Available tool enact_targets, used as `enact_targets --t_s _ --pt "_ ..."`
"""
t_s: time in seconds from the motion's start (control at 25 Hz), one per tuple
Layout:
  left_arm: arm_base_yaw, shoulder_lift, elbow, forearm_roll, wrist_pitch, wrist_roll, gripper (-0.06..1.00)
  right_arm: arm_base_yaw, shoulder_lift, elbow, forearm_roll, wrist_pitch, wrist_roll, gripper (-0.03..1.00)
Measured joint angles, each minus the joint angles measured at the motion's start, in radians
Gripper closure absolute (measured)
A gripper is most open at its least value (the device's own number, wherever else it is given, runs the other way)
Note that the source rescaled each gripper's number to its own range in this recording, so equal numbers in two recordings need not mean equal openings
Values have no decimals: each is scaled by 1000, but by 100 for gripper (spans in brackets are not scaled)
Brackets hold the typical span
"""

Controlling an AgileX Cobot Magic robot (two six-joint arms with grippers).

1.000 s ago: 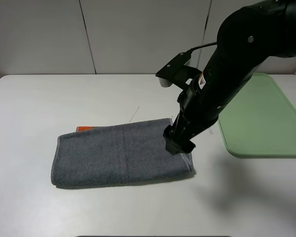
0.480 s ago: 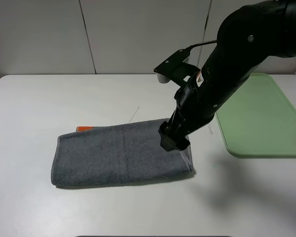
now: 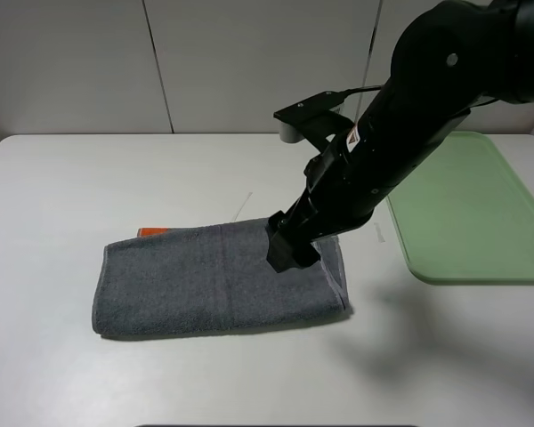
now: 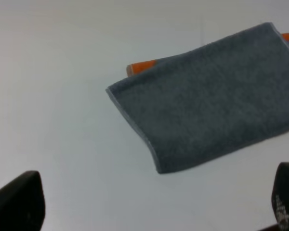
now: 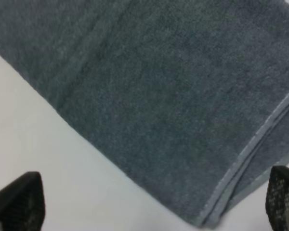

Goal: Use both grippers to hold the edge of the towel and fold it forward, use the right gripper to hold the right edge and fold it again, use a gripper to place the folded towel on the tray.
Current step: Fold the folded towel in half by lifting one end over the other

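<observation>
Grey terry towel (image 3: 205, 285), folded once, lies flat on white tabletop (image 3: 71, 178), lower centre-left of ext. view. Orange strip (image 3: 153, 231) peeks out at its upper-left edge. Pale green plastic tray (image 3: 472, 213) at right, apart from towel. R gripper (image 3: 291, 252) over towel's right part, fingers spread wide, grasping nothing; contact w/ cloth can't tell. L gripper (image 4: 151, 202) likewise released, high above table, away from the towel.
</observation>
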Motion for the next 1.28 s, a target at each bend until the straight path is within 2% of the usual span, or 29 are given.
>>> enact_targets --t_s 0.16,0.44,0.6,0.72,1.04,1.28 --pt "118 0 0 0 0 1 0 0 0 0 6 -3 89 -3" --pt "399 0 0 0 0 2 0 0 0 0 6 -26 201 -3" --pt "503 0 0 0 0 2 0 0 0 0 6 -46 254 -3" --pt "532 0 0 0 0 2 0 0 1 0 6 -49 296 -3" --pt "535 0 0 0 0 2 0 0 105 0 -5 -106 419 -3" --pt "535 0 0 0 0 2 0 -14 198 0 -16 -135 440 -3"
